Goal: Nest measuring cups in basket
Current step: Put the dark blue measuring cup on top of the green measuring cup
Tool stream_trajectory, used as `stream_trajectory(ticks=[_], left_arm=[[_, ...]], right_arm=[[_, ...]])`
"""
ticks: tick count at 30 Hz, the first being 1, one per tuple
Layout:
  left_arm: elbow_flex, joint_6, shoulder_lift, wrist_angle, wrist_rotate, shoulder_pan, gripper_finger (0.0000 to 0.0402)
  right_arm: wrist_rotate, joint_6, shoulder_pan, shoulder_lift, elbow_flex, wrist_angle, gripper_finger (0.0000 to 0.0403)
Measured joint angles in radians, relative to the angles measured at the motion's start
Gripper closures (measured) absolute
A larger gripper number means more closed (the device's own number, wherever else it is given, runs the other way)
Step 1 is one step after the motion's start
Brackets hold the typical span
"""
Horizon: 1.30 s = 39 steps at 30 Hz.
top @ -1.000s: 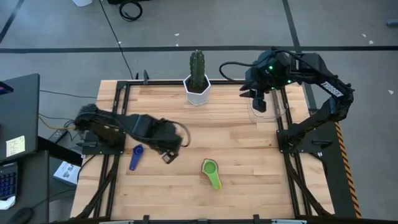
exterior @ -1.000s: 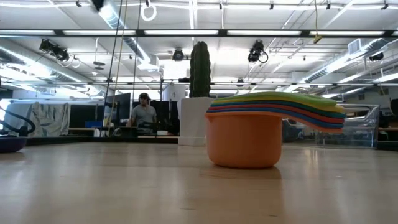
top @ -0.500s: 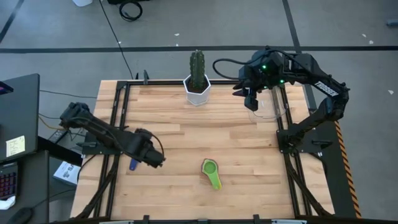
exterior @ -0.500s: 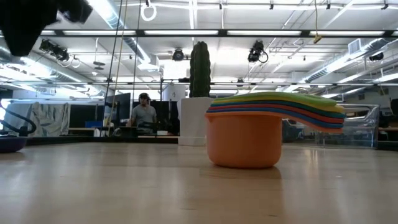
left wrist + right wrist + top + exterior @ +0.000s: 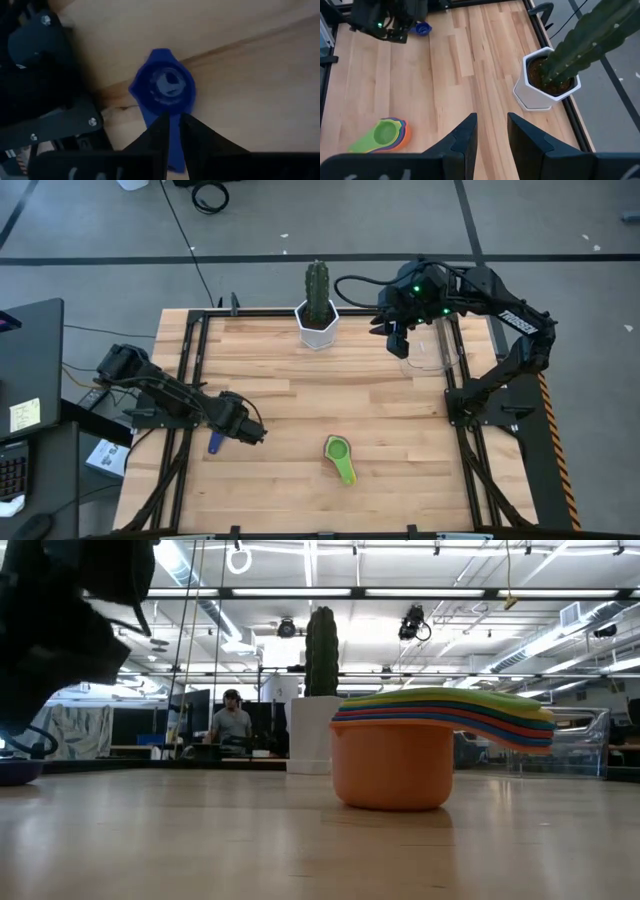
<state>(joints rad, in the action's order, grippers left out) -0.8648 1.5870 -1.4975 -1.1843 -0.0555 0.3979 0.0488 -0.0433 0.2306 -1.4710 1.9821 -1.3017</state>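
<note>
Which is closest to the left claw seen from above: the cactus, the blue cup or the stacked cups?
1. Blue cup, right under the left claw.
2. Stacked cups, mid-table, near the front.
3. Cactus, at the far edge.

Left arm: extended low over the bench's front-left area, wrist pitched downward. Left gripper (image 5: 252,435) jaws stand close together, hovering above the handle of the blue measuring cup (image 5: 165,87). Right arm: raised over the rear-right area. Right gripper (image 5: 397,342) jaws parted, holding nothing.
</note>
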Motion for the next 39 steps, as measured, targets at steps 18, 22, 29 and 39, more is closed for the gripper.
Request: stream_trajectory(ticks=[18,22,29,39], left_arm=[[0.126,-0.065,0.000,0.160,-0.012,-0.047,0.0356],[0.126,-0.084,0.000,0.185,-0.011,-0.048,0.0356],[0.126,-0.091,0.000,0.198,-0.009,-0.048,0.0356],[0.085,-0.160,0.008,0.208,0.006,-0.047,0.0357]], right_arm=[[-0.003,0.042,0.000,-0.002,0.000,0.000,0.0291],[-0.003,0.042,0.000,-0.002,0.000,0.000,0.0291],[-0.003,0.042,0.000,-0.002,0.000,0.000,0.0292],[-0.007,0.042,0.000,-0.002,0.000,0.001,0.0292]])
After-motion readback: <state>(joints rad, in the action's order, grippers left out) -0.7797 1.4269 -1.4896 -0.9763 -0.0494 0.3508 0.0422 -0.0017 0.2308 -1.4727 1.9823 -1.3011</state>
